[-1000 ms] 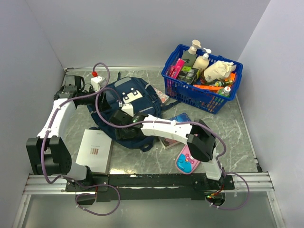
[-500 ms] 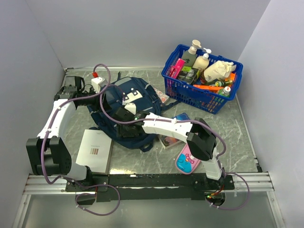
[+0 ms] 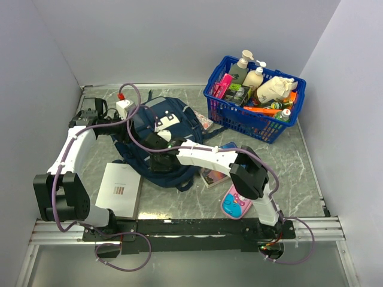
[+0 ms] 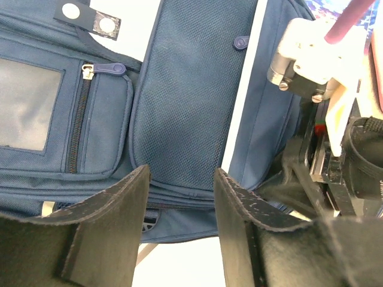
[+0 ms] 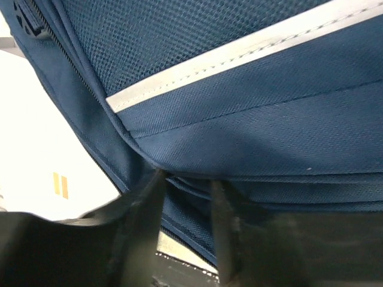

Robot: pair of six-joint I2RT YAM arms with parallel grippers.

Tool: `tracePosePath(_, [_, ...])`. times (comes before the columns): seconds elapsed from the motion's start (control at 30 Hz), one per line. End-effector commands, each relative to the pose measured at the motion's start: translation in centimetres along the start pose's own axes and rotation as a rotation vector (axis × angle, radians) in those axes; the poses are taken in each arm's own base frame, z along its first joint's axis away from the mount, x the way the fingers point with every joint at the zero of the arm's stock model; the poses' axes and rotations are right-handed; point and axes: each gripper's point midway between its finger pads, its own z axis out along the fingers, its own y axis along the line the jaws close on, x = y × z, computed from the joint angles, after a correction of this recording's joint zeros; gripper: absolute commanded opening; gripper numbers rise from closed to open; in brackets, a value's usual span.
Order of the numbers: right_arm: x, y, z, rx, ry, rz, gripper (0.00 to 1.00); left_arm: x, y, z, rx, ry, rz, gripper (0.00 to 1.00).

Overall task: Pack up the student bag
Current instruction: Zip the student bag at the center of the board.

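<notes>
right tool (image 5: pixel 187 178) closing, one student bag (image 3: pixel 179 119), one basket (image 3: pixel 251 124)

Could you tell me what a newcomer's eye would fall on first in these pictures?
The navy backpack lying left of centre catches the eye first, the right end effector straddling a fold at its edge and the left end effector poised over its front pockets. Next comes the bright blue plastic basket in the far right corner of the marbled table, crammed with bottles and packets.
</notes>
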Motion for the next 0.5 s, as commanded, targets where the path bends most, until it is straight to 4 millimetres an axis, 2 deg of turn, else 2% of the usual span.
tracePosePath(0.0, [-1.1, -2.7, 0.7, 0.074, -0.021, 0.019, 0.33, -1.1, -1.3, -0.7, 0.046, -0.038, 0.080, 0.51])
tracePosePath(0.17, [-1.9, -4.3, -1.6, 0.099, -0.075, 0.008, 0.29, 0.7, -2.8, -0.2, 0.136, 0.008, 0.158, 0.47])
tracePosePath(0.27, [-2.2, -5.6, -2.6, 0.130, -0.109, 0.001, 0.29, 2.2, -3.7, -0.1, 0.161, 0.054, 0.207, 0.48])
tracePosePath(0.47, [-2.4, -7.6, -4.2, 0.184, -0.180, -0.031, 0.24, 4.9, -7.0, 1.9, 0.235, 0.125, 0.365, 0.52])
